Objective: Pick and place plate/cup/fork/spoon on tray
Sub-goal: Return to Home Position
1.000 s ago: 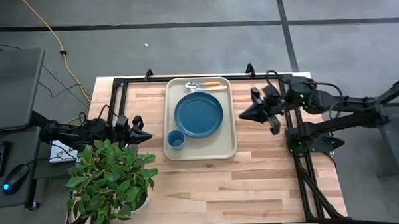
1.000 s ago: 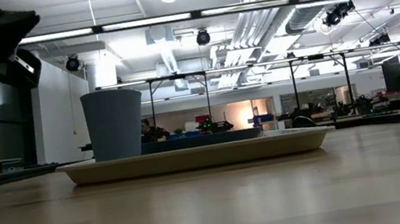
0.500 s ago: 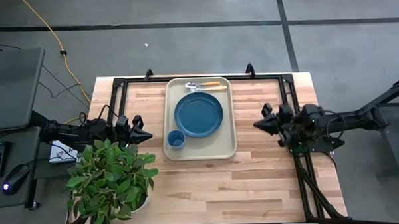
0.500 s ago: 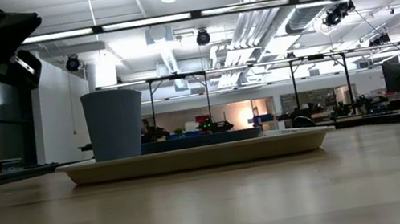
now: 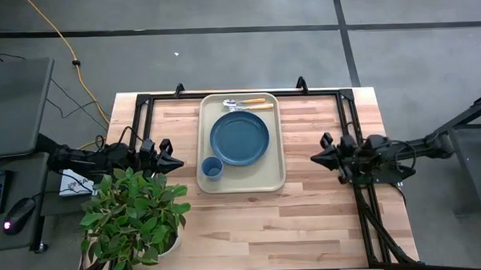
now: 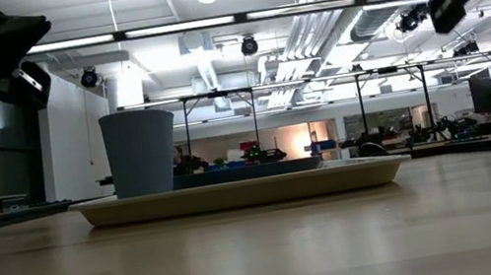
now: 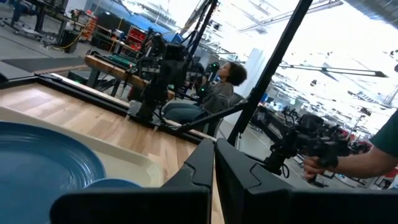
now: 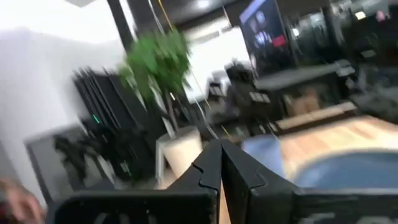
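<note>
The beige tray [image 5: 268,179] lies on the table's middle, toward the far edge. On it rest the dark-blue plate [image 5: 239,138], the small blue cup [image 5: 212,166] at the near left, and the fork [image 5: 250,107] and spoon [image 5: 247,101] side by side at the far end. The cup [image 6: 141,151] stands upright on the tray [image 6: 240,191] in the low view. My left gripper [image 5: 177,163] is shut and empty, left of the tray. My right gripper [image 5: 314,158] is shut and empty, right of the tray.
A potted green plant [image 5: 135,219] stands at the table's near left corner, just near of my left arm. A black frame rail [image 5: 352,119] runs along the table's right side under my right arm. Bare wood [image 5: 284,222] lies near of the tray.
My right gripper has drawn back from beside the tray toward the table's right edge and a little toward the near edge, staying shut and empty. Nothing on the tray has moved.
</note>
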